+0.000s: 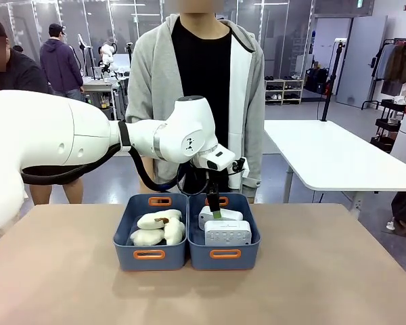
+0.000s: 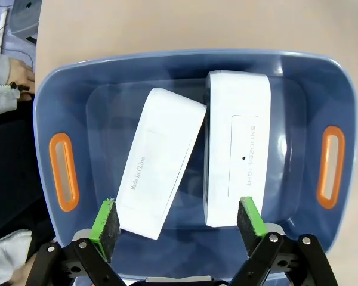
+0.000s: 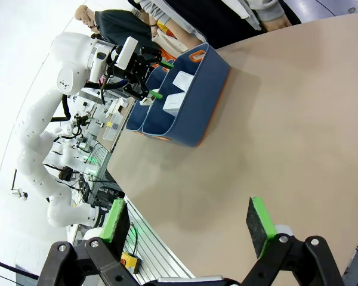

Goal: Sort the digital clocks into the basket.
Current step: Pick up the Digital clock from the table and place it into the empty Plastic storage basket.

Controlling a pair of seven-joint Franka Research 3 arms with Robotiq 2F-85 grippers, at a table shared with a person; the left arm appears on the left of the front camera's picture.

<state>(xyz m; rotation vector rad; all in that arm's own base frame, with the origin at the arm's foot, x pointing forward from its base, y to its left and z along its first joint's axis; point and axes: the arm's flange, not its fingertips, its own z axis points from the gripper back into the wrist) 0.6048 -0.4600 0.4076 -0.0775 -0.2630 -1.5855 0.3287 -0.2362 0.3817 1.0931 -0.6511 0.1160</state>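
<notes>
Both white rectangular plastic digital clocks are seen lying in the slate-blue plastic basket; the task appears complete, with the left gripper held wide open and empty above them, the right gripper likewise open, holding nothing.

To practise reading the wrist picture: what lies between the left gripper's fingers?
In the left wrist view, the near ends of both clocks, untouched by the open left gripper.
</notes>
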